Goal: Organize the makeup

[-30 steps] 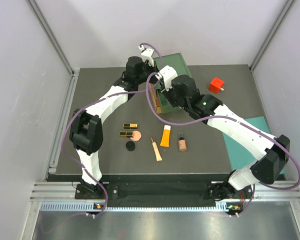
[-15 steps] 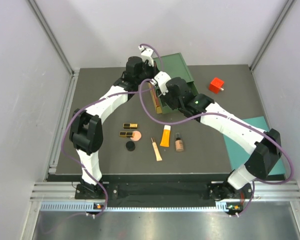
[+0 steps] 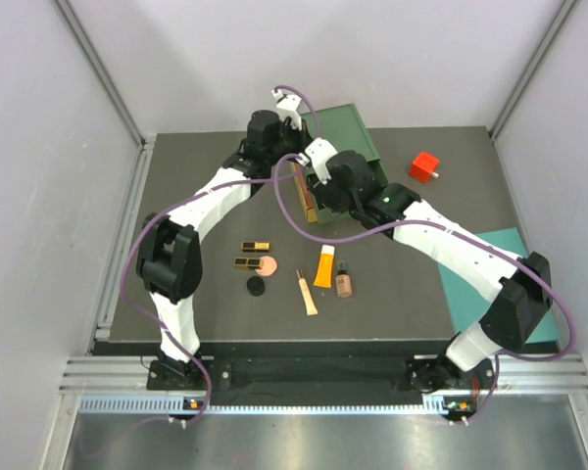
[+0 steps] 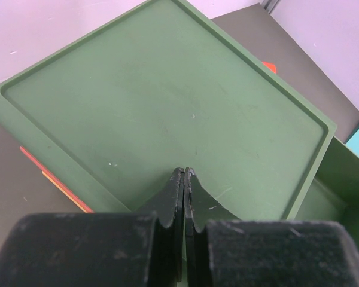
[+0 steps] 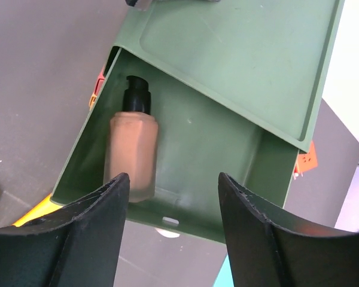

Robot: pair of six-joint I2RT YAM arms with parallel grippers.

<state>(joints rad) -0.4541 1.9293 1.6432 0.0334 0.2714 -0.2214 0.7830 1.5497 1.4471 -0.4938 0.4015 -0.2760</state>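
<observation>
On the table lie two gold-black cases point(image 3: 256, 246) point(image 3: 246, 262), a round peach compact point(image 3: 268, 264), a black disc point(image 3: 256, 286), a slim peach tube point(image 3: 307, 292), a yellow-orange tube point(image 3: 324, 264) and a tan bottle point(image 3: 344, 280). A second tan bottle point(image 5: 131, 149) lies inside the open green drawer point(image 5: 227, 155). My right gripper point(image 5: 173, 176) is open and empty just above the drawer's front edge; it also shows in the top view point(image 3: 316, 188). My left gripper point(image 4: 184, 170) is shut and empty on the box top point(image 4: 167, 89).
The green drawer box point(image 3: 345, 132) stands at the back middle, with red and yellow drawer edges showing below its top. A red cube point(image 3: 424, 166) sits to its right. A teal mat point(image 3: 480, 274) lies at the right edge.
The tan bottle on the table has moved a little left, toward the yellow-orange tube. My right arm has dropped a little and turned over the drawer. The left arm has not moved.
</observation>
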